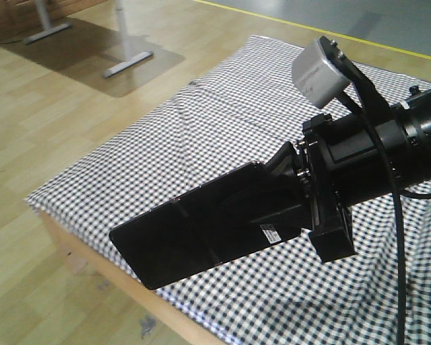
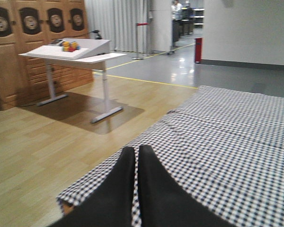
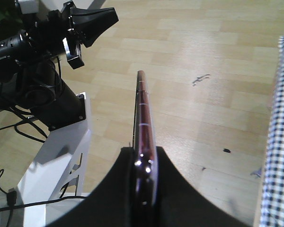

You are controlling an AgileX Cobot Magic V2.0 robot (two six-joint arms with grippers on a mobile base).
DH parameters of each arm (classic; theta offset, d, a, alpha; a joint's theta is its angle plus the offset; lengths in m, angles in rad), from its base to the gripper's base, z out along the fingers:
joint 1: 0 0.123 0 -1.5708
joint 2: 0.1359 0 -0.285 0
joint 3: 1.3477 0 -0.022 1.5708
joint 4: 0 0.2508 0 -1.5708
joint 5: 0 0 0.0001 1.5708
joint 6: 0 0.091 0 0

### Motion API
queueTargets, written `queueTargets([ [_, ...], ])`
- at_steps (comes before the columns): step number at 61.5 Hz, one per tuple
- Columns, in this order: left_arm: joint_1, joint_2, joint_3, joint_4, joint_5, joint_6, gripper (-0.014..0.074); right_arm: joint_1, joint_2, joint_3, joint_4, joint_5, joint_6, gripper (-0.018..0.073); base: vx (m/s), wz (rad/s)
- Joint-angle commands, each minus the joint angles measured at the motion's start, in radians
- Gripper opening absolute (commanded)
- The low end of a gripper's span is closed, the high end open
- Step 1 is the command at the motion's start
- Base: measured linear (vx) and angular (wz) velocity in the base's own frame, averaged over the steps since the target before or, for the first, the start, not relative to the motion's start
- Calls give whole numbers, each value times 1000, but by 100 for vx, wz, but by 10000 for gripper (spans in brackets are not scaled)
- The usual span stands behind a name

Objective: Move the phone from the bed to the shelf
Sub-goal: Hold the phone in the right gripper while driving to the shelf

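Observation:
The phone (image 1: 194,230), a glossy black slab with a small white sticker, hangs in the air over the near corner of the bed (image 1: 223,108). My right gripper (image 1: 276,208) is shut on its right end. In the right wrist view the phone (image 3: 142,109) shows edge-on, pinkish-gold, clamped between the black fingers (image 3: 175,189) of the right gripper (image 3: 144,152), with wooden floor below. My left gripper (image 2: 136,150) is shut with nothing in it, pointing across the checked bed (image 2: 227,132). The left gripper (image 3: 112,17) also shows at upper left in the right wrist view. The shelf is out of view.
A white desk (image 2: 75,51) with small coloured items stands on the wooden floor left of the bed, before brown wooden cabinets (image 2: 19,52). The robot's white base (image 3: 57,156) and cables sit left of the phone. The bed's wooden frame edge (image 1: 93,262) runs below the phone.

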Motion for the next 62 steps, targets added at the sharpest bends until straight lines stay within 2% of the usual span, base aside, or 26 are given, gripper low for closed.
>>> queueTargets([
  [1, -4, -7, -25, -10, -72, -9, 1, -2, -34, -24, 82, 50, -3, -2, -11, 44],
  [62, -4, -7, -25, -10, -72, -9, 1, -2, -34, -24, 82, 49, -3, -2, -15, 57],
])
